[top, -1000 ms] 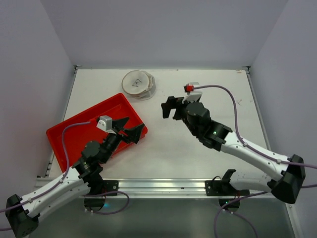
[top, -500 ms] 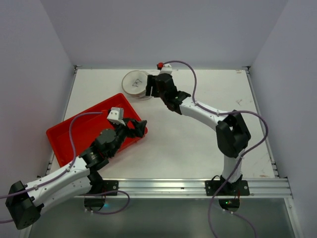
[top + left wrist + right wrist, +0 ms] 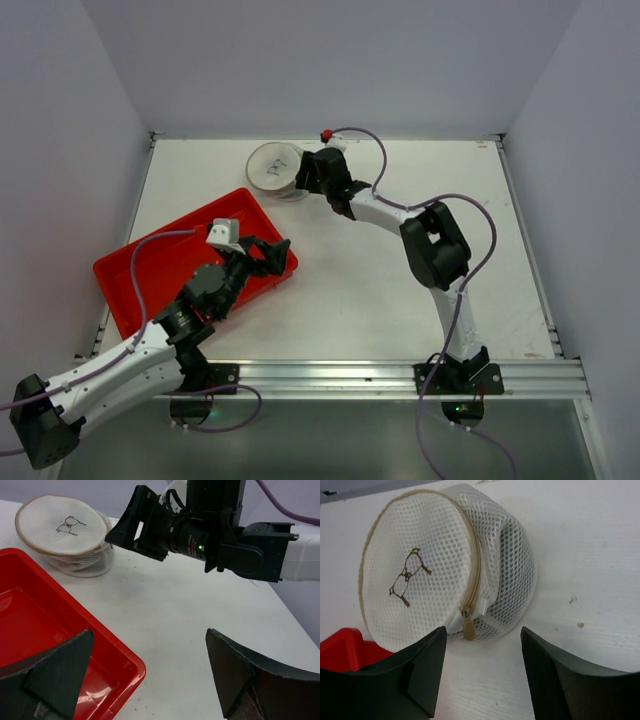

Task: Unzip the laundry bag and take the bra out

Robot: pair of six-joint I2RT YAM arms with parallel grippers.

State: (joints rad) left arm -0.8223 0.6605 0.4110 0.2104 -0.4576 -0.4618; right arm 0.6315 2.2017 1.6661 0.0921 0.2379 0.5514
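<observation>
a red tray (image 3: 140, 275) sat at the near left of the tabletop (image 3: 400, 290). the left hand (image 3: 272, 254) hung wide open over its right corner. at the far side lay the laundry bag (image 3: 275, 168), lid shut. just right of it the right hand (image 3: 303, 173) gripped nothing, jaws apart before the zipper pull (image 3: 468, 629).

The right arm (image 3: 436, 250) stretches far forward with the right claw (image 3: 482, 632) parted, while the left claw (image 3: 150, 672) gapes wide.

laundry bag (image 3: 420, 570): small round drum, white see-thru mesh, tan zipper rim, brown stitched doodle (image 3: 409, 577) on flat lid. parked on far side of desk (image 3: 400, 290), tipped over so lid faces up-ish and sideways. zipper looks closed, pull tab (image 3: 468, 628) dangling at lower rim.
</observation>
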